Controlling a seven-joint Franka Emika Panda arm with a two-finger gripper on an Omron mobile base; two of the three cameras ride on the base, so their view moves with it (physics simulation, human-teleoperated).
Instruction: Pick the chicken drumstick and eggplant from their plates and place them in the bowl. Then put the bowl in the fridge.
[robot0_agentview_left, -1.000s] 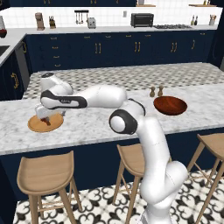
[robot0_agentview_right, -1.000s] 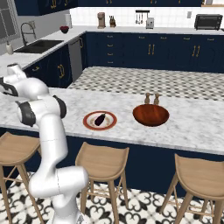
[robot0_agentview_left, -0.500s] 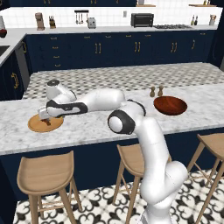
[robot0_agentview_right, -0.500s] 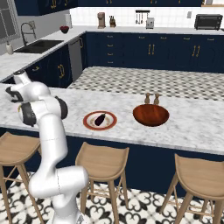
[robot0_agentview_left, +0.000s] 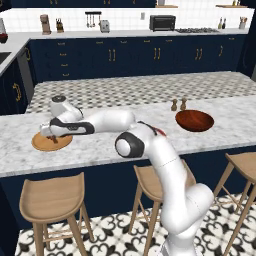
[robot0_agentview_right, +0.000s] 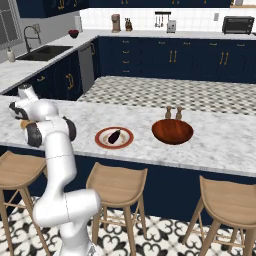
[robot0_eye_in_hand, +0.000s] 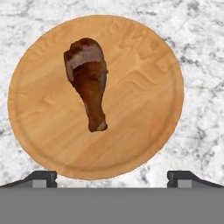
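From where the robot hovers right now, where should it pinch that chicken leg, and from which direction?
Probably from straight above, across the drumstick's mid-section, just below the bulbous end. It lies flat on the wooden plate, alone, with bare plate on both long sides for the fingers. The thin end would likely slip out. The open gripper is offset from the meat in the hand view, so it should centre first.

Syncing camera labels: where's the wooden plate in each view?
Left base view: wooden plate at the left of the counter's near strip, under the open jaws.
Right base view: a tan sliver at far left, mostly behind the arm.
Hand view: centre, carrying the chicken drumstick.
Shared landmark: the white marble counter under the plate.
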